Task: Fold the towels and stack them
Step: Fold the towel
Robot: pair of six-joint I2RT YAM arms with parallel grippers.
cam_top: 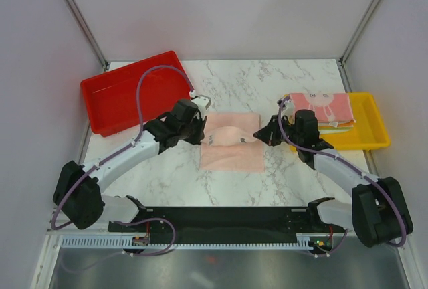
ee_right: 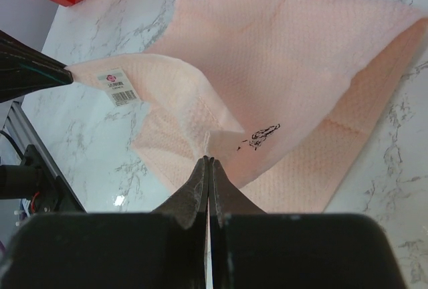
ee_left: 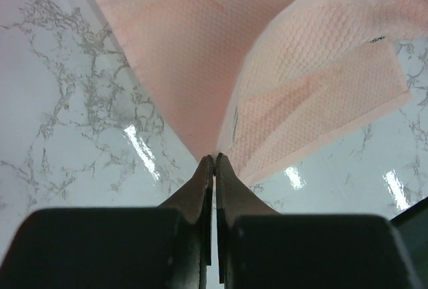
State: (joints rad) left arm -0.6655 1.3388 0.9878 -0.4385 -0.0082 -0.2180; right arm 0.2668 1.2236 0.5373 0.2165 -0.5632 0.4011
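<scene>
**Peach towel pinched at both sides, mid-table**

The plain peach-pink waffle-textured towel [cam_top: 231, 150] lies in the middle of the white marbled table [cam_top: 267, 81], between the two arms. Part of it rests flat; a flap is raised off the surface and curls over the flat part. A white printed tag [ee_right: 115, 83] sits at the raised corner on the left side.

The left gripper [ee_left: 214, 160] has its fingers pressed together on the cloth, and the right gripper [ee_right: 208, 162] is likewise clamped on the towel's opposite side.

To the right, a pink towel with a white bunny [cam_top: 321, 106] lies folded on other cloths in a yellow plastic tray [cam_top: 374, 138]. A red plastic tray [cam_top: 127, 102] sits far left.
</scene>
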